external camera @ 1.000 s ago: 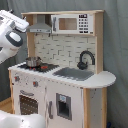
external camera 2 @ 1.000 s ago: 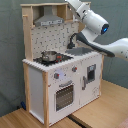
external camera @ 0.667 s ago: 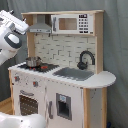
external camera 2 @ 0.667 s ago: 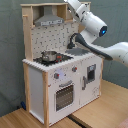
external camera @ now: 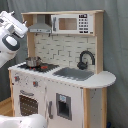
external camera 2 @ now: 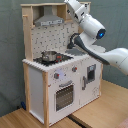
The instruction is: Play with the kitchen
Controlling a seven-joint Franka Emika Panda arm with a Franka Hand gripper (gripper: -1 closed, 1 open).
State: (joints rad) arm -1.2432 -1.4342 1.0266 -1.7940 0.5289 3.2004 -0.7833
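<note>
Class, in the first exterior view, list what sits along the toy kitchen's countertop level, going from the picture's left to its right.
White robot arm → small shiny metal pot on the black stove → grey sink basin → black curved faucet → rounded white counter end.

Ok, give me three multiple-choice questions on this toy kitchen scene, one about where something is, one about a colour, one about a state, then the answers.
1. Where does the small metal pot stand?
A. on the stove
B. in the sink
C. on top of the hood

2. What colour is the faucet?
A. red
B. black
C. white

3. How is the oven door?
A. hanging open
C. removed
B. closed

Answers:
1 A, the pot sits on the dark stove top in both exterior views.
2 B, the curved faucet behind the sink is black in the first exterior view.
3 B, the door lies flush with the front of the kitchen in both exterior views.
</note>
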